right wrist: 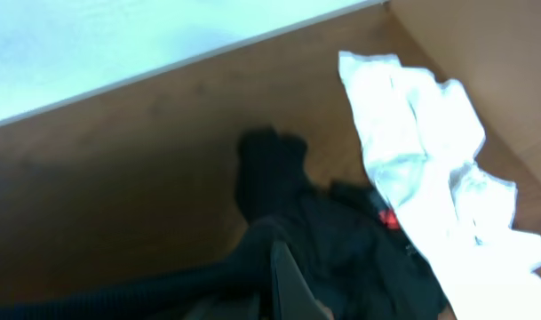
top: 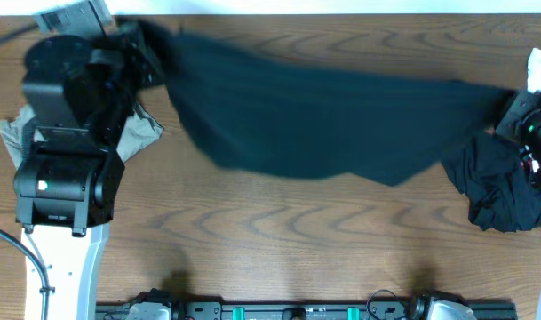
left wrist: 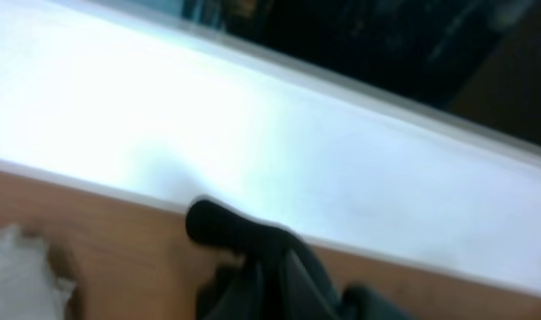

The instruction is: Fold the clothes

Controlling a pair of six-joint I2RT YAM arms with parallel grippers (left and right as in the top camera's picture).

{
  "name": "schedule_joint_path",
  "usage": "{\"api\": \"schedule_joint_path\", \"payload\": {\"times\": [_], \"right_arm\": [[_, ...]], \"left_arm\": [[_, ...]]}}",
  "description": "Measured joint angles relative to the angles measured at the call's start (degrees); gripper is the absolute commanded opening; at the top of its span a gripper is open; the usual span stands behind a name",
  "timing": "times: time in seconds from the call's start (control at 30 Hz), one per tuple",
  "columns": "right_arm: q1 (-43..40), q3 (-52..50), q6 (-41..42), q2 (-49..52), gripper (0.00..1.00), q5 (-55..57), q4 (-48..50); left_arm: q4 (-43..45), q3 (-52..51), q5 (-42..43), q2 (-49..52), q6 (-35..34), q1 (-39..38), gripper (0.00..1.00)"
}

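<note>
Black garment [top: 314, 120] is stretched between left pincer [top: 151, 46] and right pincer [top: 515, 105], both clamped on its ends by the far table [top: 279, 240] edge; bare wood lies nearer. White cloth [right wrist: 421, 151] beside the right pincer is shown plainly only at the wrist.

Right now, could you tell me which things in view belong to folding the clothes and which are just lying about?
Job in hand:
- black garment, stretched taut
- khaki garment
- black heap

Lying about:
- white cloth, possibly clothing too
- black rail at the front
</note>
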Motion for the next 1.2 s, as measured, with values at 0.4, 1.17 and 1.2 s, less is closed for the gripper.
{"api": "schedule_joint_path", "payload": {"times": [0.4,1.17,1.2], "right_arm": [[-0.3,-0.8,-3.7,0.2,0.01,-7.5,-20.5],[-0.5,-29.6,-4.0,1.2,0.01,-17.0,-19.8],[-0.5,-29.6,-4.0,1.2,0.01,-17.0,-19.7]], "left_arm": [[-40.9,-0.1,6.5,1.0,1.4,0.1,0.06],[-51.3,-19.5,15.3,12.2,2.3,0.1,0.55],[-49.1,-19.5,16.1,12.2,2.7,0.1,0.55]]}}
